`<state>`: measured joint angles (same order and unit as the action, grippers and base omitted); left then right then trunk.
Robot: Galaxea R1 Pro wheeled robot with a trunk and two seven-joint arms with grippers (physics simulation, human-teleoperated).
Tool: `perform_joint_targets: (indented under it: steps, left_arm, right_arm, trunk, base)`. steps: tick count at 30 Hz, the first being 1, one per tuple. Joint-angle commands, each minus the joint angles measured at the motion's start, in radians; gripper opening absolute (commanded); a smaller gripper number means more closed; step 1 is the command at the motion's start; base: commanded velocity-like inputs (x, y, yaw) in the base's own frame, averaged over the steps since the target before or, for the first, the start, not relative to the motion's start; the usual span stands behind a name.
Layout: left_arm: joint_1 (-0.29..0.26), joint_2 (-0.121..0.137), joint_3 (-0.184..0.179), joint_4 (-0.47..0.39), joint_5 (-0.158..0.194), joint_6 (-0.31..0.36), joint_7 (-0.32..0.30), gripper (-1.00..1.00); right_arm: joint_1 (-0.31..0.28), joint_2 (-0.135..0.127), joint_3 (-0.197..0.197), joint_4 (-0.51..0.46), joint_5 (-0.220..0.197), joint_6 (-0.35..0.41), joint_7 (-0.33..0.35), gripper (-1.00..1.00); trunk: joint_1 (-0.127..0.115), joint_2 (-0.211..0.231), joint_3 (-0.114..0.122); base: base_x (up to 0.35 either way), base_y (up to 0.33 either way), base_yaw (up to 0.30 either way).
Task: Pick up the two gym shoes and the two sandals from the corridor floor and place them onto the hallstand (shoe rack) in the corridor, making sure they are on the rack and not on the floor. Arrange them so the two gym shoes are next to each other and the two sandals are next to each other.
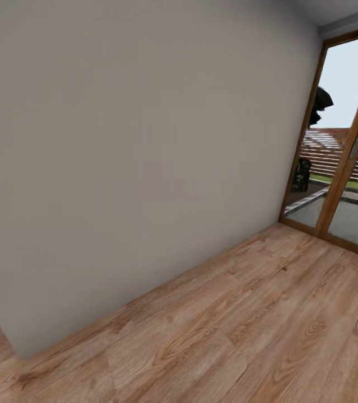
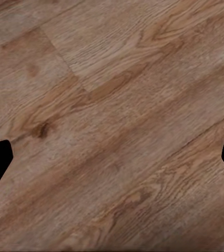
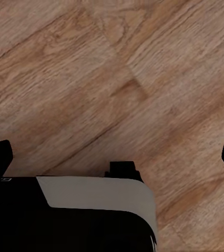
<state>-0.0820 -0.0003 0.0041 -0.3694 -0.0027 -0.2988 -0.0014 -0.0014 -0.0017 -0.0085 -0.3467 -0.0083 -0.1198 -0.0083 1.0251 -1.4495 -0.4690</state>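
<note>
Corridor floor (image 1: 246, 336) bare beside grey wall (image 1: 134, 157) — both grippers' fingers spread, holding nothing

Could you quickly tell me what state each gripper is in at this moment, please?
Left gripper: open, fingertips wide apart, nothing between them, plank floor beneath.
Right gripper: open, holding nothing, over the same floor.

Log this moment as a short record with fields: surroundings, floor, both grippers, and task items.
wall: plain grey wall across the head view
door: wood-framed glass door at the right, showing a yard outside
floor: wood-grain plank corridor floor
left gripper: open, nothing between its fingertips, plank floor beneath
right gripper: open, nothing held, above floor and a black and grey robot part
task items: none to report
</note>
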Motion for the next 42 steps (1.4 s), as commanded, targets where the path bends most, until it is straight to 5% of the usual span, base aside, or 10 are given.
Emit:
perform_joint_targets:
  steps: [1, 42]
  left_arm:
    - [-0.001, 0.000, 0.001, 0.001, 0.000, -0.003, 0.000, 1.00]
    - [-0.001, 0.000, 0.004, 0.001, 0.003, -0.005, 0.000, 1.00]
  right_arm:
    - [0.000, 0.000, -0.001, 0.000, -0.001, -0.003, -0.001, 1.00]
    - [0.000, 0.000, -0.001, 0.001, -0.001, -0.003, -0.001, 1.00]
  trunk:
    - [0.000, -0.001, -0.001]
    - [0.000, -0.001, -0.001]
  base:
    - [0.000, 0.000, 0.293]
    - [-0.046, 0.037, 0.293]
